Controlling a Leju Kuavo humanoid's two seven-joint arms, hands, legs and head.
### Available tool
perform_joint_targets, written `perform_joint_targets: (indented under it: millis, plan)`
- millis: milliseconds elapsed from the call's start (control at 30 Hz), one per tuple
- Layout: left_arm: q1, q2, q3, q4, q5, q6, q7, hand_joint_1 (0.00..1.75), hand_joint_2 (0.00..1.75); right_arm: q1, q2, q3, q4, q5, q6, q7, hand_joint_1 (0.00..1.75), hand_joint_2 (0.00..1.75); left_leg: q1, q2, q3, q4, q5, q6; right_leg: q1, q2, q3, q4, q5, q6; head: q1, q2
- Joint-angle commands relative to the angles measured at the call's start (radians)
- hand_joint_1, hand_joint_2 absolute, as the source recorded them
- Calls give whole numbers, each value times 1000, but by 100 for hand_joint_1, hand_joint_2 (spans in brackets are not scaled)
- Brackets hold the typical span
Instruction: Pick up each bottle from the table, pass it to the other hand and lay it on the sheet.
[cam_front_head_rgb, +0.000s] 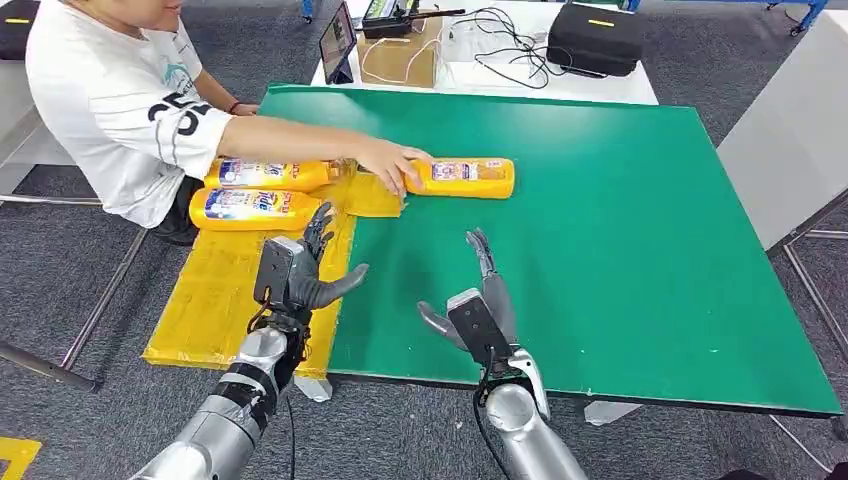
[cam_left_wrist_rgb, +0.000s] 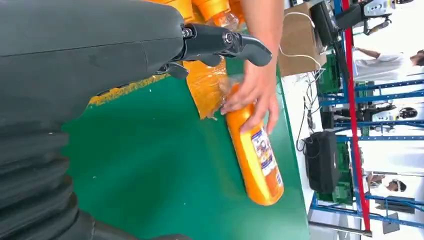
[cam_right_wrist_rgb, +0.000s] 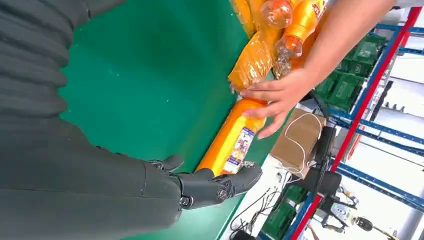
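An orange bottle (cam_front_head_rgb: 470, 177) on the green bench (cam_front_head_rgb: 620, 250) is touched by a person's hand (cam_front_head_rgb: 385, 160); the left robot hand (cam_front_head_rgb: 305, 265) and right robot hand (cam_front_head_rgb: 480, 300) are held wide, holding nothing.

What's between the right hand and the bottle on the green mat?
Bare green mat in the head view. The right hand is open, short of the bottle, which a person's hand touches.

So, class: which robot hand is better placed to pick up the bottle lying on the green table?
Right hand: open, short of the orange bottle; left hand hovers over the yellow sheet.
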Motion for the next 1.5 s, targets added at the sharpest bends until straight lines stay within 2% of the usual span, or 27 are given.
perform_joint_targets:
  millis: [33,600,700,767,1500]
  plan:
    - [-30,8,-26,22,-6,-1,8,0,175,-19,-13,-11,15,0,5,6,0,175,1,0,1,0,-1,-1,1,-1,2,0,-1,-1,0,0]
    - [-25,9,-27,22,-8,6,8,0,175,-15,-15,-6,16,5,7,15,0,175,1,0,2,0,-1,-1,1,-1,2,0,-1,-1,0,0]
    - [-24,8,-27,21,-7,5,8,0,175,-14,-15,-6,16,6,7,17,0,175,2,1,6,1,-4,-2,3,-1,6,0,-3,-3,0,0]
    - [-23,8,-27,22,-7,5,8,0,175,-13,-15,-6,17,6,7,17,0,175,0,0,2,0,-1,-1,1,0,2,0,-1,-1,0,0]
    - [-21,1,-33,10,-5,10,15,0,175,11,-38,2,-29,24,10,37,0,175,1,-1,2,0,-1,-1,1,-1,3,0,-2,-1,0,0]
